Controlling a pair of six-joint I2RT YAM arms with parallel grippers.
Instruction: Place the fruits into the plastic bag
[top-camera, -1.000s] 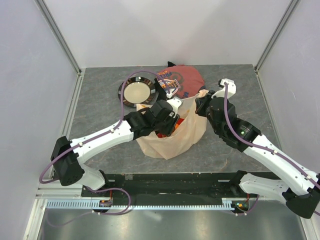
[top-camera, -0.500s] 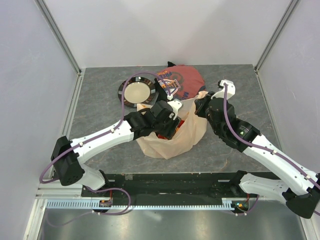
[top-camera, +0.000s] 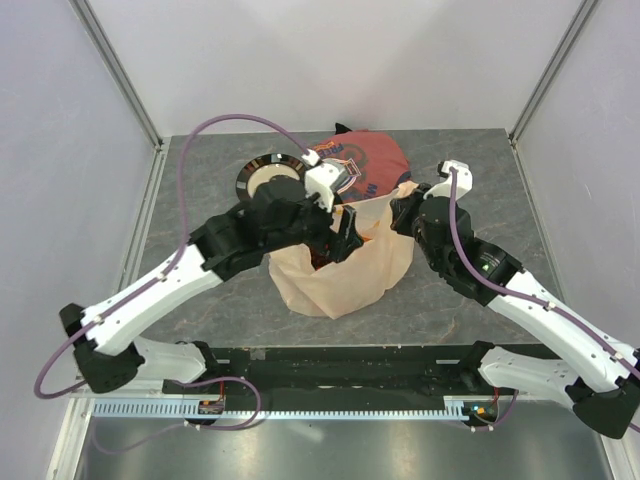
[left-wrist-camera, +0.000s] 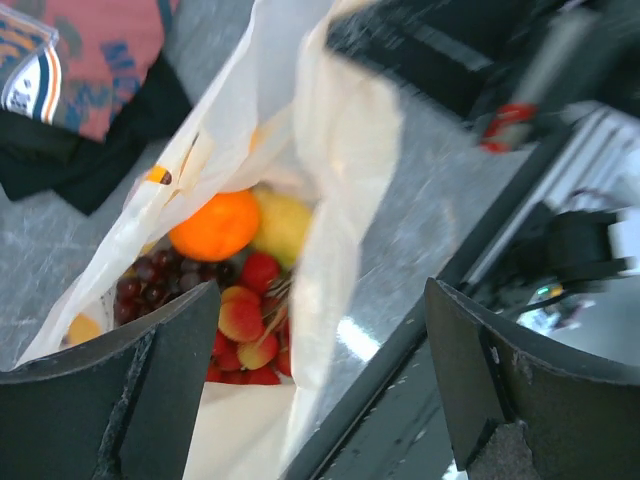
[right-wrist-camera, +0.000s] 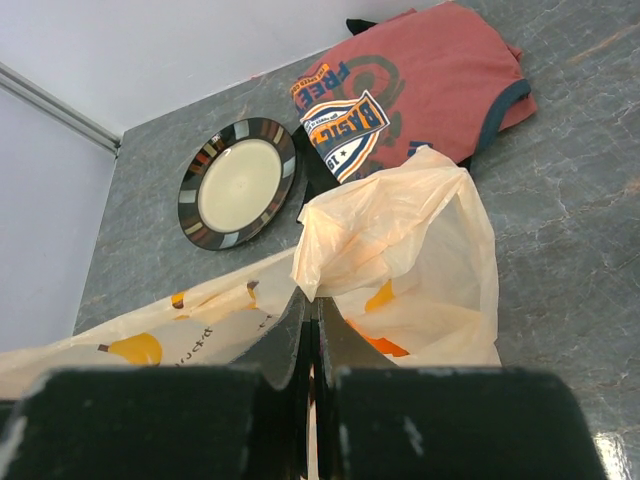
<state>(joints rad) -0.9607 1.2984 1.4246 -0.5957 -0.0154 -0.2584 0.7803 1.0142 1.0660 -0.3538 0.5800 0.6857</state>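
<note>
The plastic bag (top-camera: 340, 275) lies mid-table, cream and crinkly, with its mouth held up. Inside it the left wrist view shows the fruits: an orange (left-wrist-camera: 215, 225), a yellow pear-like fruit (left-wrist-camera: 283, 225), dark grapes (left-wrist-camera: 160, 280) and small red berries (left-wrist-camera: 245, 330). My left gripper (left-wrist-camera: 320, 385) hangs open above the bag's mouth (top-camera: 345, 240), with nothing between its fingers (left-wrist-camera: 150, 390). My right gripper (right-wrist-camera: 312, 312) is shut on the bag's upper edge (right-wrist-camera: 400, 230) and holds it raised at the bag's right side (top-camera: 403, 208).
A dark round plate (top-camera: 262, 178) with a cream centre sits at the back left. A folded red printed cloth (top-camera: 365, 160) lies behind the bag. The black front rail (top-camera: 340, 360) runs along the near edge.
My left gripper has opened wide and lifted up out of the bag, its arm swinging up and leftward. The right gripper still pinches the bag's edge.
</note>
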